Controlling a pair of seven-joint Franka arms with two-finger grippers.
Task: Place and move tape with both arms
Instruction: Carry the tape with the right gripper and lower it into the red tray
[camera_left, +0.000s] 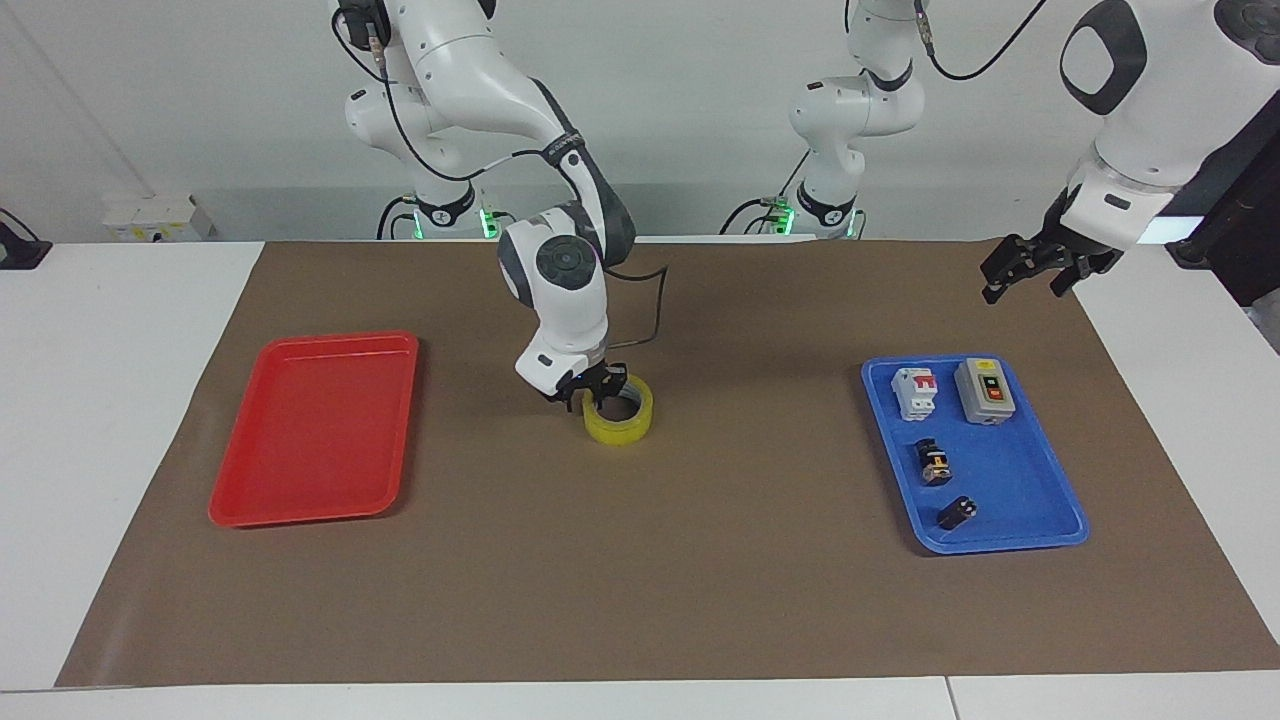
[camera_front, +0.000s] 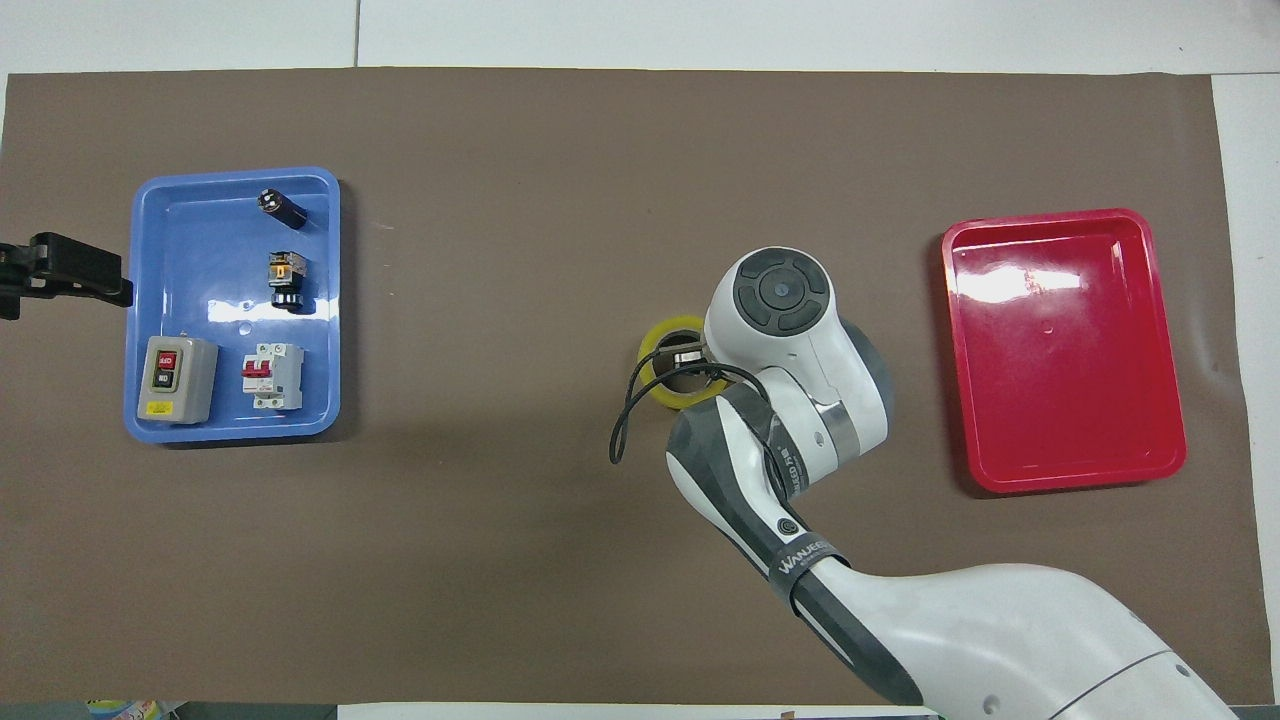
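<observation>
- the ring-shaped roll of translucent yellow packing tape (camera_left: 619, 410) lies flat on the brown paper sheet (camera_left: 640, 600) covering the table, midway between the red plastic tray (camera_left: 312, 430) and the blue plastic tray (camera_left: 975, 455) of electrical parts.
- the right tool (camera_left: 592, 385) is down at the tape's rim on the red tray's side, one finger apparently inside the core; whether it is clamped on the wall cannot be told.
- the left tool (camera_left: 1030, 265) waits, raised over the sheet's edge near the blue tray; it is fully open.
- judged step: right arm taking hold of the tape.
- next move calls for a firm pinch on the wall, then a lift toward the red tray.
</observation>
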